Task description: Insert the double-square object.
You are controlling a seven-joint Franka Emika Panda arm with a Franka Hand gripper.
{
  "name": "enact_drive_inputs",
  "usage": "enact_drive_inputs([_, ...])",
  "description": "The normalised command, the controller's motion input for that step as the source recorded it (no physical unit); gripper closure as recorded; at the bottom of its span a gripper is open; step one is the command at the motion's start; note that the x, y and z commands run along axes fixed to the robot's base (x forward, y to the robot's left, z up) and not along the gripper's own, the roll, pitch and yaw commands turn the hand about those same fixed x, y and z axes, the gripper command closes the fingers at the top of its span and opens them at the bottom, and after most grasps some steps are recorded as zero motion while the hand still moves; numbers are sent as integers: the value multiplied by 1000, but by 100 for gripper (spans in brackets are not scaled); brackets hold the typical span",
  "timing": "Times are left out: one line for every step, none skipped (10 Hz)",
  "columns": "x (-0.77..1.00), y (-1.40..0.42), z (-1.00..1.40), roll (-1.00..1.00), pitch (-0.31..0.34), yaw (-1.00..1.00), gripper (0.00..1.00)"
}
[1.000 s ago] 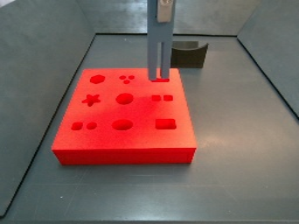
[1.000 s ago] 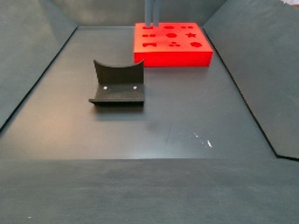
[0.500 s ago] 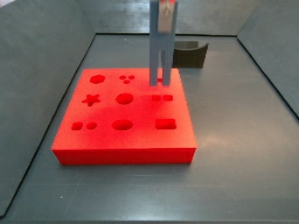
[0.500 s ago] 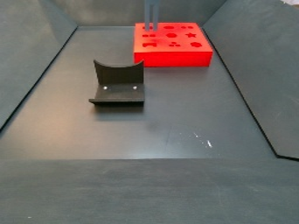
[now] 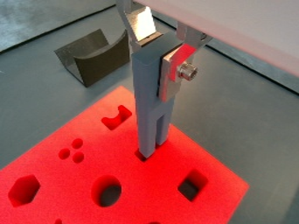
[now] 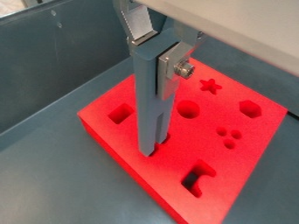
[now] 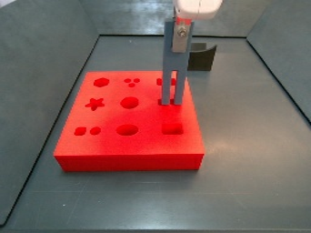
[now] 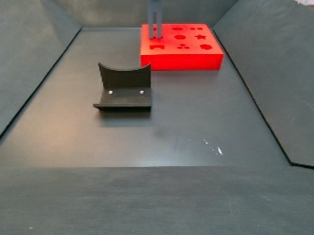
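The double-square object (image 7: 172, 73) is a tall grey-blue bar held upright in my gripper (image 7: 179, 35), which is shut on its upper end. Its two legs stand on the flat red board (image 7: 134, 162) at a hole near the board's right edge; how deep they sit I cannot tell. Both wrist views show the bar (image 5: 153, 105) (image 6: 152, 105) between the silver fingers (image 5: 179, 63) (image 6: 176, 66) of the gripper (image 5: 162, 48) (image 6: 158, 52), over the board (image 5: 65, 179) (image 6: 251, 150). In a side view the bar (image 8: 154, 18) stands at the far board (image 8: 185, 61).
A dark grey block with a scooped top (image 7: 201, 56) stands behind the board and also shows in other views (image 8: 123, 87) (image 5: 93, 54). The board has several other shaped holes. Grey walls (image 7: 49, 64) enclose the floor.
The gripper has come down and toward the board's near side with the bar. The bar's legs moved from above the back row of holes to a hole in the middle row.
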Motion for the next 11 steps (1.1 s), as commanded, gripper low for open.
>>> enact_drive_inputs([-203,-83,-289,0,0,74,100])
enact_drive_inputs([-83,9,-260,0,31,0,100])
enact_drive_inputs([-49,166,-177,0,71,0,100])
enact_drive_inputs([-63,203,-123,29,81,0,100])
enact_drive_inputs([-17,174,-120,43,83,0,100])
enact_drive_inputs([0,31,-214,39,76,0,100])
enact_drive_inputs([77,-46,-523,1,41,0,100])
enact_drive_inputs([14,-169,-734,13,33,0,100])
enact_drive_inputs([0,-163,-780,21,50,0,100])
enact_drive_inputs([31,-71,-743,23,79,-23,100])
enact_drive_inputs([94,0,-731,0,46,-54,100])
